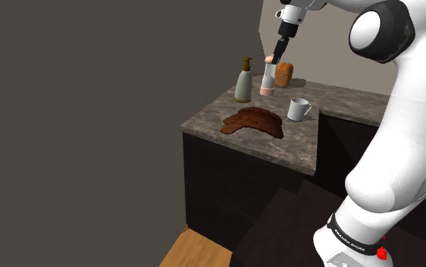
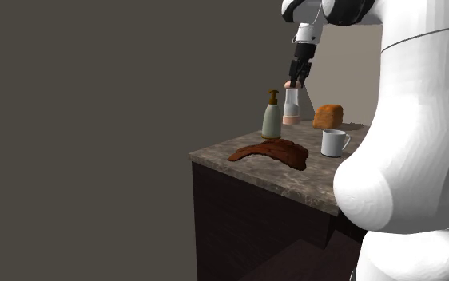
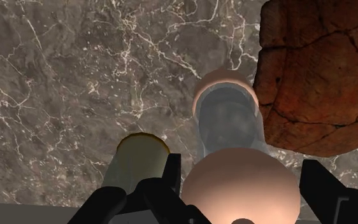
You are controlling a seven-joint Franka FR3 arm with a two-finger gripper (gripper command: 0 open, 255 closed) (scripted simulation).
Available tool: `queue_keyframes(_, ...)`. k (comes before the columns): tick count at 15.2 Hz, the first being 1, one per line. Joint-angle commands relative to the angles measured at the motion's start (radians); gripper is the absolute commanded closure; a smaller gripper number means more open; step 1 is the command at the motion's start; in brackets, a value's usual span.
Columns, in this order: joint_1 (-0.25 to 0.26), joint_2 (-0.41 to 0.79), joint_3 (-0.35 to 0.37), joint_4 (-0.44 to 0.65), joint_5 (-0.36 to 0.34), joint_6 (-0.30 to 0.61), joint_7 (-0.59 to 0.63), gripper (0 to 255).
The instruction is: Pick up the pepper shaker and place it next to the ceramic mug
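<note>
Where the marbled counter runs toward the far wall, the pepper shaker is seen standing upright on it, a clear body with a pale pink cap and base. The black gripper is held directly over the shaker, at its cap. In the wrist view the pink cap is seen set within the gripper, but whether it is clamped or merely flanked cannot be told. A greenish soap bottle with a brown pump is placed just beside the shaker on the shoulder view's left. An orange-brown loaf is found just beside it on that view's right, slightly farther back. The white mug is set nearer than the shaker and to the shoulder view's right, apart from it, with its handle turned to the right. A flat brown curved object is laid near the counter's front edge, to the left of the mug. Dark cabinets are seen below the counter, and a strip of wooden floor below those.
</note>
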Motion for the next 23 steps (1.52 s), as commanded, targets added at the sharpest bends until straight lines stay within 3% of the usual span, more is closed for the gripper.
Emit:
queue_keyframes(1, 0.003, -0.01, 0.001, -0.04, -0.003, 0.031, -0.002, 255)
queue_keyframes(15, 0.015, -0.034, 0.006, -0.26, -0.004, 0.227, -0.022, 255)
queue_keyframes(23, 0.017, -0.03, 0.007, -0.329, 0.001, 0.3, -0.033, 255)
